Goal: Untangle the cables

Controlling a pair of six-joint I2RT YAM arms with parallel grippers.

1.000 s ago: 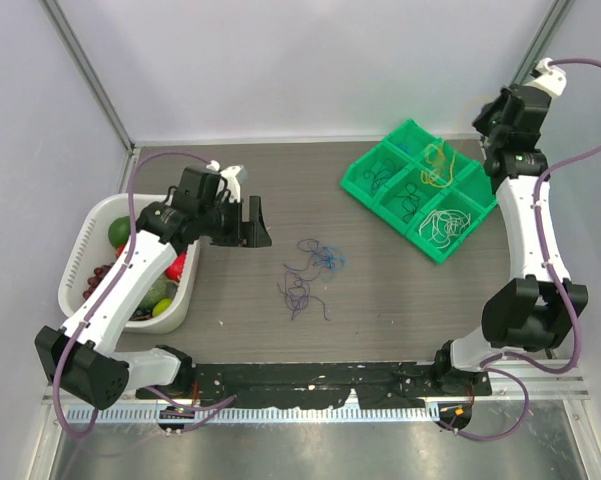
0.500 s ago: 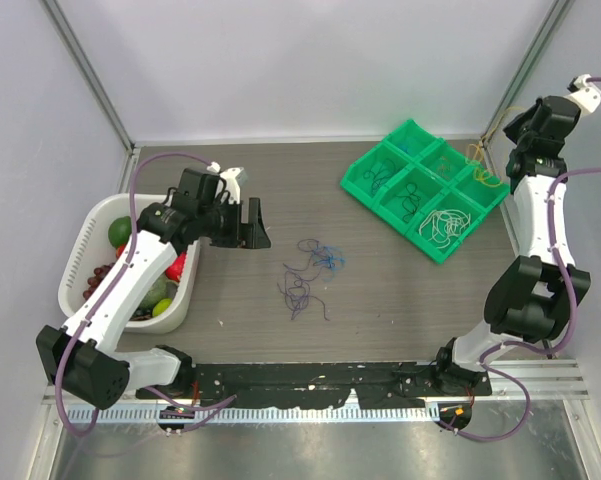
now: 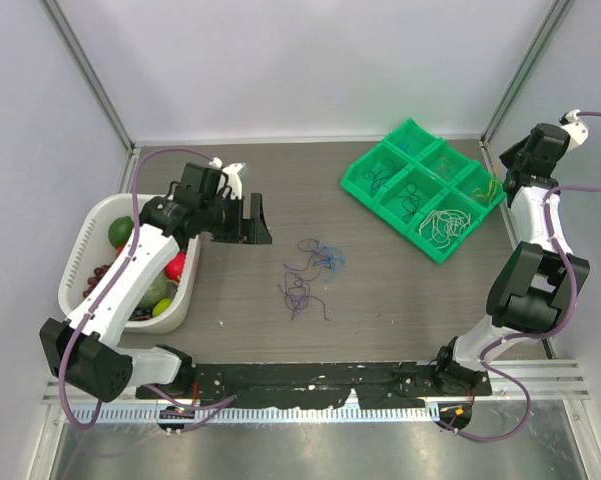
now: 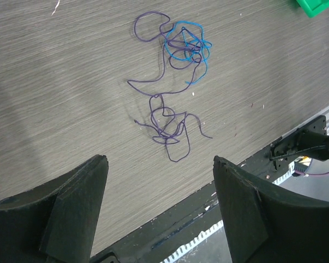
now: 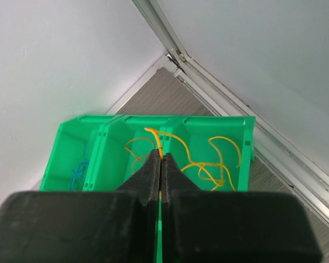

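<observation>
A loose tangle of purple cables (image 3: pixel 300 285) and blue cables (image 3: pixel 327 256) lies mid-table. The left wrist view looks down on it, purple strands (image 4: pixel 164 118) nearer and the blue knot (image 4: pixel 187 44) beyond. My left gripper (image 3: pixel 250 222) hovers to the tangle's left, open and holding nothing (image 4: pixel 160 161). My right gripper (image 3: pixel 504 172) is over the right corner of the green tray (image 3: pixel 408 127). It is shut (image 5: pixel 160 156) on a yellow cable (image 5: pixel 208 164) that trails into the tray's end compartment.
The tray's other compartments hold dark, orange, blue and white strands (image 3: pixel 442 225). A white basket (image 3: pixel 78 255) of fruit stands at the left under my left arm. Enclosure walls and corner posts close in behind the tray.
My right gripper has swung right and lower with the yellow cable, to the tray's right corner. The left arm has barely shifted.
</observation>
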